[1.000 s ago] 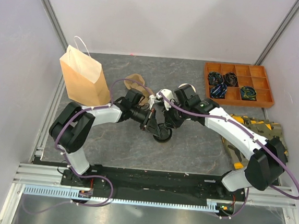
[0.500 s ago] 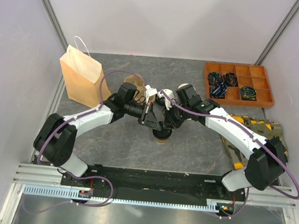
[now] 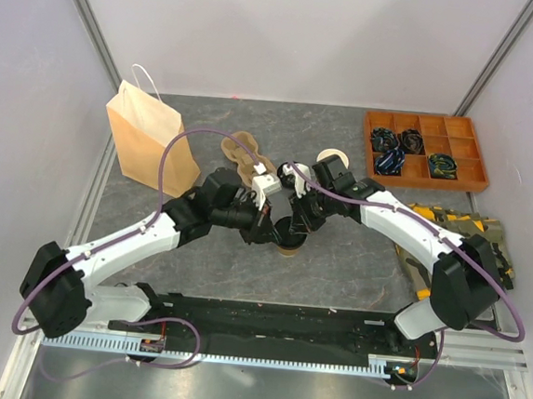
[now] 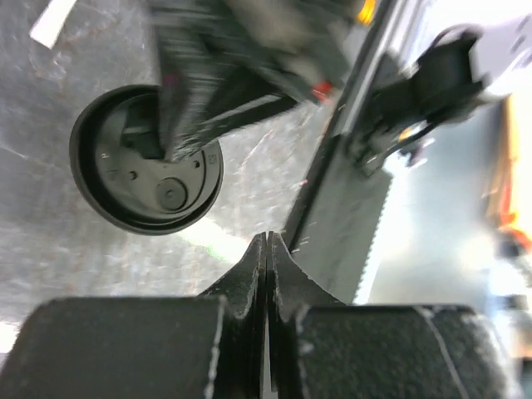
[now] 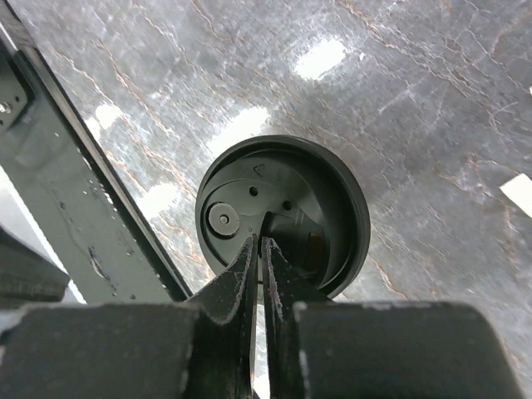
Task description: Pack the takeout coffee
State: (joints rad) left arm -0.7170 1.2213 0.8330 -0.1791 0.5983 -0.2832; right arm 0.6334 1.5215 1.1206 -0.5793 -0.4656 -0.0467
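Observation:
A tan paper cup (image 3: 288, 249) stands mid-table with a round black lid (image 5: 287, 208) on top; the same lid (image 4: 145, 162) shows in the left wrist view. My right gripper (image 5: 259, 242) is shut, with its tips resting on the lid's top face and nothing seen between them. My left gripper (image 4: 266, 238) is shut and empty, just left of the cup and apart from it. In the top view the left gripper (image 3: 264, 225) and right gripper (image 3: 295, 223) stay apart at the cup. A second cup (image 3: 331, 158), open with a white inside, stands behind the right arm.
The brown pulp carrier (image 3: 243, 151) lies behind the left gripper. A tall paper bag (image 3: 150, 138) stands at the back left. An orange compartment tray (image 3: 425, 148) sits at the back right, with a camouflage cloth (image 3: 455, 235) below it by the right arm.
The left arm has swung out to the left and lower, and its gripper has risen beside the cup. The right gripper has settled onto the lid.

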